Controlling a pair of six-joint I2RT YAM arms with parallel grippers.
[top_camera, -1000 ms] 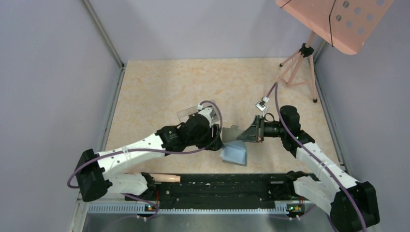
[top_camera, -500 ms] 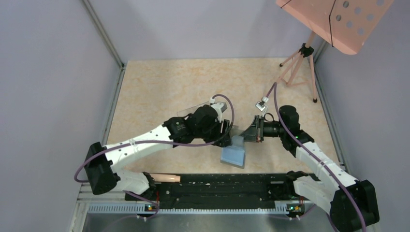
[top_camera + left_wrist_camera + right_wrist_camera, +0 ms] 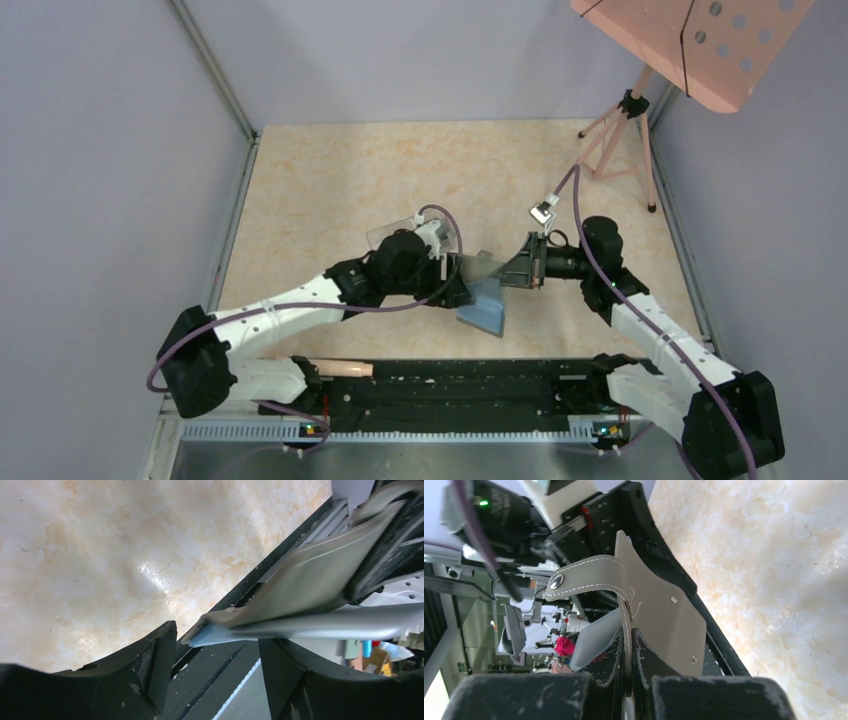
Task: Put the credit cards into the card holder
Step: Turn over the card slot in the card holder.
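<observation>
The card holder (image 3: 488,300) is a gray wallet with a blue-gray inside, held off the table and hanging open. My right gripper (image 3: 529,272) is shut on one of its flaps. In the right wrist view my gripper (image 3: 630,639) pinches the gray flap (image 3: 664,615), and the snap tab (image 3: 584,577) curls to the left. My left gripper (image 3: 460,288) is open and empty just left of the wallet. In the left wrist view (image 3: 216,652) the wallet's edge (image 3: 280,595) lies just beyond the fingertips. No black credit cards are in view.
A clear plastic box (image 3: 393,231) sits on the table behind my left wrist. A pink tripod (image 3: 620,135) stands at the far right corner. The black rail (image 3: 450,385) runs along the near table edge, close below the wallet.
My left gripper reached right toward the wallet, then drew back left a little. The wallet's hanging blue flap shifted slightly. My right gripper kept its hold and barely moved.
</observation>
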